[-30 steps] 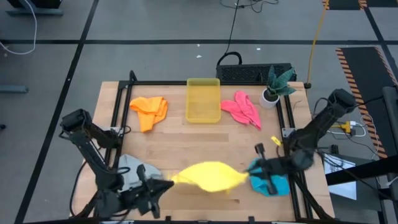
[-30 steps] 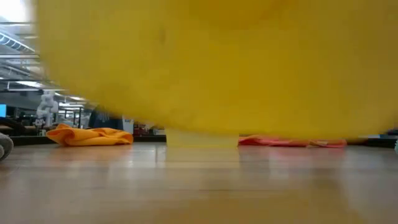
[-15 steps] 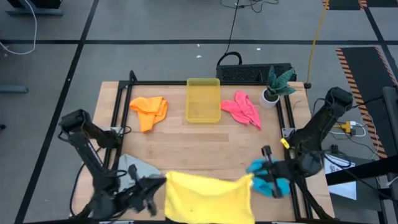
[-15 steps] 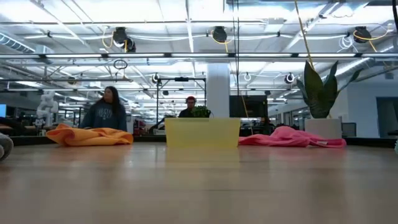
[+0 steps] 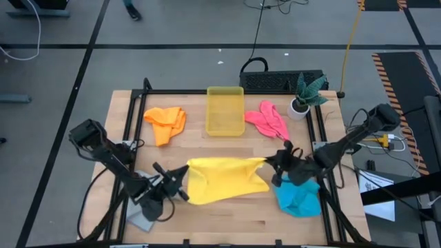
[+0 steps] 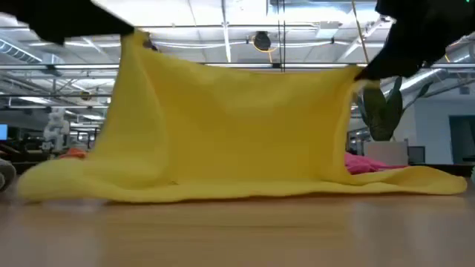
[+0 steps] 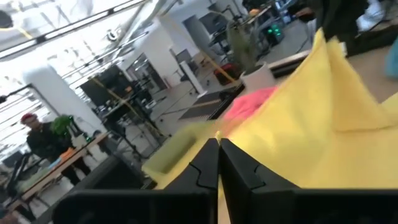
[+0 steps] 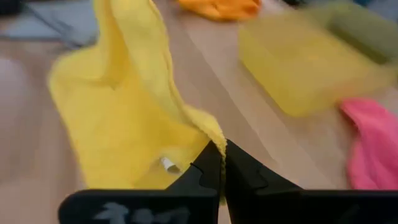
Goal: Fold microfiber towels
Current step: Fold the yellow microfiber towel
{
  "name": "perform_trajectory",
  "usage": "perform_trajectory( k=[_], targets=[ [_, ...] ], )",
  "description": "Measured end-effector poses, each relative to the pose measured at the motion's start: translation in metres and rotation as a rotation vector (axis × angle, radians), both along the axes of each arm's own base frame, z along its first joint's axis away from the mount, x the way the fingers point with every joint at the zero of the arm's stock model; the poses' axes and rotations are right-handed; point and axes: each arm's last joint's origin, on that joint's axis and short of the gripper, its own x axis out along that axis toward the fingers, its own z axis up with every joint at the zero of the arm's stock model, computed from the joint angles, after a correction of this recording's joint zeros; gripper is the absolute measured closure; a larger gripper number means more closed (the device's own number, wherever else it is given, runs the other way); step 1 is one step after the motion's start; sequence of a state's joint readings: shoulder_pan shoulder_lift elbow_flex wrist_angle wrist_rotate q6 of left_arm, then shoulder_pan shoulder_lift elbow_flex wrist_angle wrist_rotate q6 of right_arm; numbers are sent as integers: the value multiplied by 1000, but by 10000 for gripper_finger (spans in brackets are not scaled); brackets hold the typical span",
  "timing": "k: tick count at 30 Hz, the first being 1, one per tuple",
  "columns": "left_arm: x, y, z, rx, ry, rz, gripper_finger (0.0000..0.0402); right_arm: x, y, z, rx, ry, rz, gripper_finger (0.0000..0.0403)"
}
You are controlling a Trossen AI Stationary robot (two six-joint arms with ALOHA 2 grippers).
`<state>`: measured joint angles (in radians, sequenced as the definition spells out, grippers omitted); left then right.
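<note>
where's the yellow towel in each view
High: yellow towel at front centre, stretched between both grippers.
Low: fills the middle, hanging like a curtain.
Left wrist: runs away from the fingers.
Right wrist: same.
Shared landmark: pink towel.
</note>
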<state>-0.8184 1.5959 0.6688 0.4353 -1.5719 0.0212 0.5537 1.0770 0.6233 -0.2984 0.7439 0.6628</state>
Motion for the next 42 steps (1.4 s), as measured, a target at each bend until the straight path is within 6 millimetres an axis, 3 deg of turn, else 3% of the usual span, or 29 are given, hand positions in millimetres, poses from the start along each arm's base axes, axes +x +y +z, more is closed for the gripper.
perform_trajectory(
  k=[4,7,11,15,18,23,31,37,42],
  targets=[
    [-2,4,-7,-27,-10,-16,398,-1,-4,-7,36,53,18,403],
    [-1,-11,5,-53,15,-130,393,0,5,-6,113,61,142,403],
    [-3,-43,35,-69,20,-336,392,1,36,10,272,-39,555,403],
    [-15,-77,70,-81,-9,-493,398,-10,71,41,373,-309,1006,403],
    [-25,-93,90,-91,-33,-549,393,-20,83,59,321,-513,1126,403],
    [-27,-90,91,-61,-29,-394,398,-17,76,54,214,-482,867,403],
    [-2,-46,37,-71,34,-253,387,2,30,18,159,-157,364,403],
    [5,-9,6,-20,82,-116,396,6,-2,0,142,27,157,403],
    [8,13,-11,17,127,-53,386,4,-16,-6,107,117,90,403]
  ],
)
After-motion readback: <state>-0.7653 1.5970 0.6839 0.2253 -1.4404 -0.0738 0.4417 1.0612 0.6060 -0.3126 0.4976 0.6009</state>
